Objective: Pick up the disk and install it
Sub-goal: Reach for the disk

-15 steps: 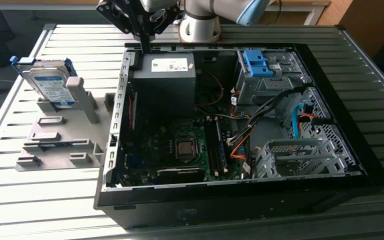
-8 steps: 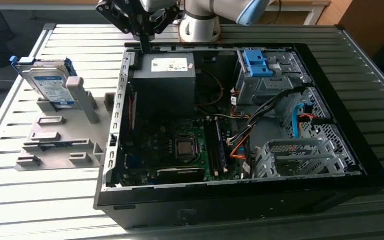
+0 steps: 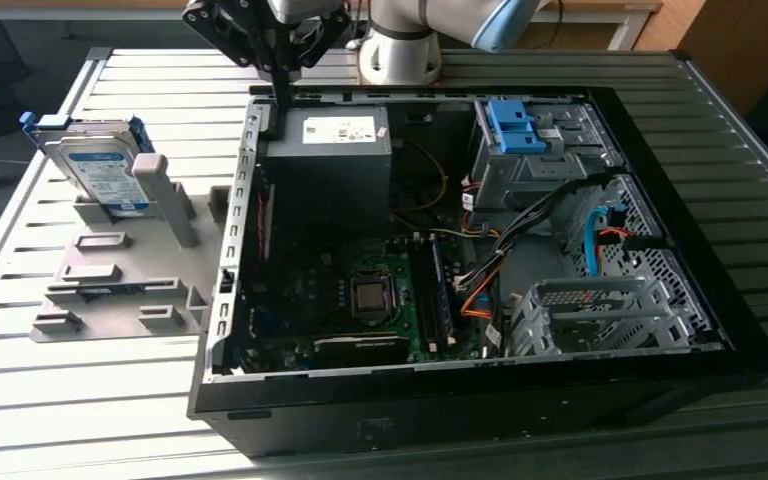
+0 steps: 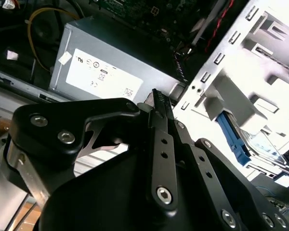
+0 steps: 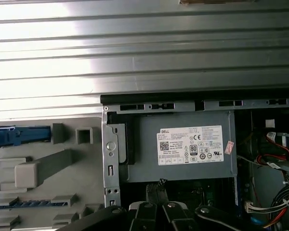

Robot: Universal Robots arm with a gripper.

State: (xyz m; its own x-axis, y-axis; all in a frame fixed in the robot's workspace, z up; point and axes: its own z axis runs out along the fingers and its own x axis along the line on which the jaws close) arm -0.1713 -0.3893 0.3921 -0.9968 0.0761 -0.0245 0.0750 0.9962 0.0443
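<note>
The end effector (image 3: 281,106) hangs with its two black fingers drawn together into one narrow blade, and nothing is held between them; both wrist views show the tips (image 4: 158,94) (image 5: 157,185) closed on each other and bare. In the exterior view the fingers point straight down at the far edge of the open computer case (image 3: 704,300), at the corner nearest the exterior view's left. Whether the tips touch the case wall cannot be told.

Just beside the fingertips, inside the case, sits the grey power supply (image 3: 337,150) with a white sticker on its top face. Further into the case lie the dark motherboard (image 3: 357,290), bundles of cables (image 3: 558,215), a blue clip (image 3: 515,125) on the drive bay at the far side and a bare metal drive cage (image 3: 598,310) towards the exterior view's right.

The disk (image 3: 97,170) is well apart from the end effector, outside the case on the exterior view's left. It stands on edge, leaning slightly, in a grey holder (image 3: 131,290), its white-and-blue label facing the camera and its blue frame round its edges. Holder and case both rest on the slatted metal desk (image 3: 91,410), with the arm's base (image 3: 398,55) behind the case
</note>
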